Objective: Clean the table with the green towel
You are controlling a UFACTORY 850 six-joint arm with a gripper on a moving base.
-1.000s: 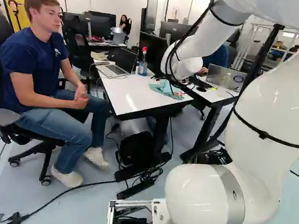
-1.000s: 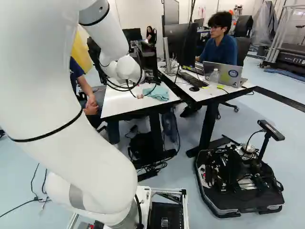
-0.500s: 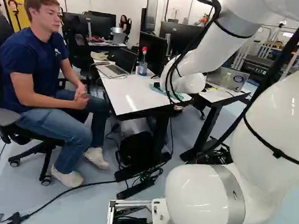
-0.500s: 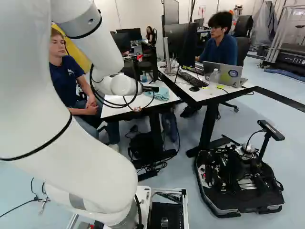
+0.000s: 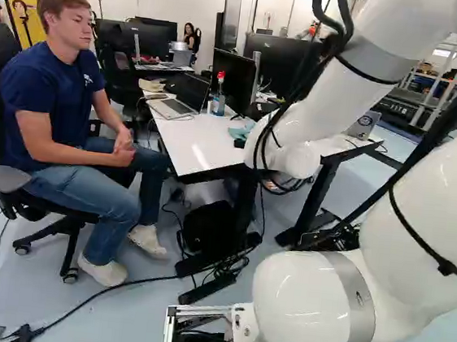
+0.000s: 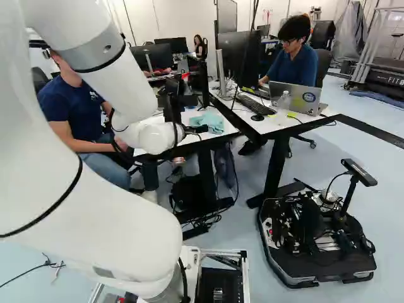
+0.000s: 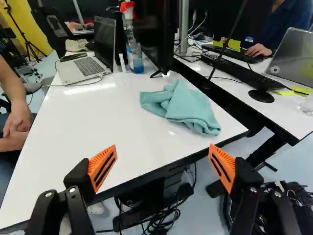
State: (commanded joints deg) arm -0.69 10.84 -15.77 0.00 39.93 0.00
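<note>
Towel (image 7: 185, 108) — soft teal folds on glossy white table (image 7: 93, 122) — gripper (image 6: 201, 129) spread wide, slotted orange pads (image 7: 103, 167).

The green towel (image 7: 188, 108), a pale teal cloth, lies bunched and loosely folded, with a raised crease and a flatter flap spreading to one side. It rests wholly on the table (image 7: 102, 129), near one corner; the tabletop is white, glossy and dark-edged.
</note>
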